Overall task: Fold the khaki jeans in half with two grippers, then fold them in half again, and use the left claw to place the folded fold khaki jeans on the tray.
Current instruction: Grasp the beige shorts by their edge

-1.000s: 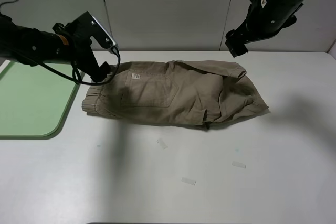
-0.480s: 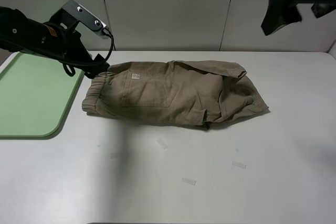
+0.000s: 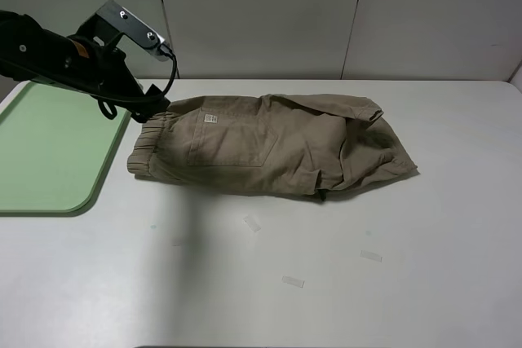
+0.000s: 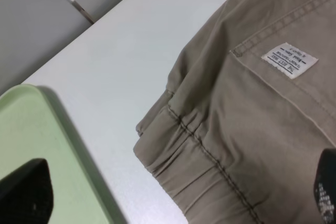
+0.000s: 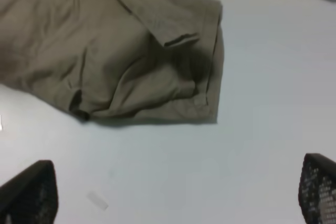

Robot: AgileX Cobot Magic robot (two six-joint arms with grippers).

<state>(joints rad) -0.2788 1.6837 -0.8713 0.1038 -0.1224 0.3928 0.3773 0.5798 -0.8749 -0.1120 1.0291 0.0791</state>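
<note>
pale scraps (image 3: 293, 282) on table (image 3: 457, 283), near khaki jeans (image 3: 269, 144)

White table (image 3: 457, 283), small tape scraps (image 3: 293, 282)

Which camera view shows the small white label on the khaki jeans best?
The left wrist view: the white label is large there, with printed lines visible, on the khaki jeans. The exterior high view shows only a tiny pale patch. The right wrist view misses it.
</note>
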